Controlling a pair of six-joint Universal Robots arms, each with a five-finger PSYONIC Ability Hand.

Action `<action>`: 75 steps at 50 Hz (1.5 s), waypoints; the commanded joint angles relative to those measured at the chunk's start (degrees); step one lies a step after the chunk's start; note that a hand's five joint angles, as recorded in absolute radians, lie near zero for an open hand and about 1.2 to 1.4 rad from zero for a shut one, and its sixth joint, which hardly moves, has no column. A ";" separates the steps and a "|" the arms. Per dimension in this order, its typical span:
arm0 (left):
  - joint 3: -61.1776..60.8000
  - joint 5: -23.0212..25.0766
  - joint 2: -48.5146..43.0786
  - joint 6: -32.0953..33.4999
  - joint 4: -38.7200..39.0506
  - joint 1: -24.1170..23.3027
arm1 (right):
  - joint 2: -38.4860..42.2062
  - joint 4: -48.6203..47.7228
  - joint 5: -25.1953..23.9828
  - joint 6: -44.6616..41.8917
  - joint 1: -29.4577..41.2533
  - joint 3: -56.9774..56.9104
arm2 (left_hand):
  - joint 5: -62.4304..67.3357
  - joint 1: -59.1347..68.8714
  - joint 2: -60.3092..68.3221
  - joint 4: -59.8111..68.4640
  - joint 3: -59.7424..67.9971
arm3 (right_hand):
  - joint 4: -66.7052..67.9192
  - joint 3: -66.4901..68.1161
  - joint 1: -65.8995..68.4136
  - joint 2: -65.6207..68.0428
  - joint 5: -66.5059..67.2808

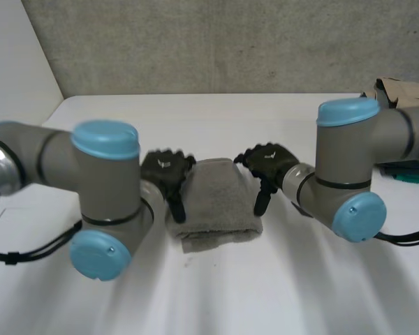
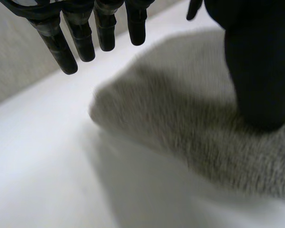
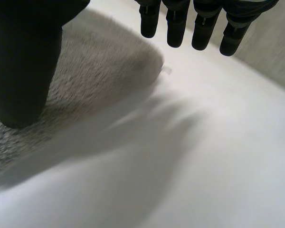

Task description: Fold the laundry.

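Both hands sit at the small grey terry towel (image 1: 213, 199), which lies folded into a thick rectangle in the middle of the white worktop (image 1: 216, 286), between the two arms. The left hand (image 1: 166, 173) is at one side edge of the cloth and the right hand (image 1: 269, 164) is at the opposite side edge. In the left wrist view the fingers (image 2: 85, 38) hang straight, well apart from the thumb (image 2: 259, 71), and pinch nothing. The right wrist view shows the same spread posture. Each thumb tip comes down over the pile close to the edge; whether it presses the cloth or hovers just above it cannot be told.

The step in hand looks like taking the two side edges for another fold, or squaring the packet. At the near end a lower layer juts out a little and sits slightly askew, so the stack is not yet even.

To do it well, the hands would best work as a mirrored pair. Each should slide its fingers under the edge at matching points and catch every layer against the thumb. The lift should be low, so the layers do not slip. Thick terry probably springs back, so a flat press along the crease should follow, and the stray near layer wants aligning first.
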 commanded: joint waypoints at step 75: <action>12.02 31.15 18.53 -0.96 3.34 6.39 | -14.64 -62.56 1.01 -4.37 -17.90 6.45 | -0.62 1.17 0.18 0.56 -0.01 | 67.80 68.13 67.14 67.62 67.50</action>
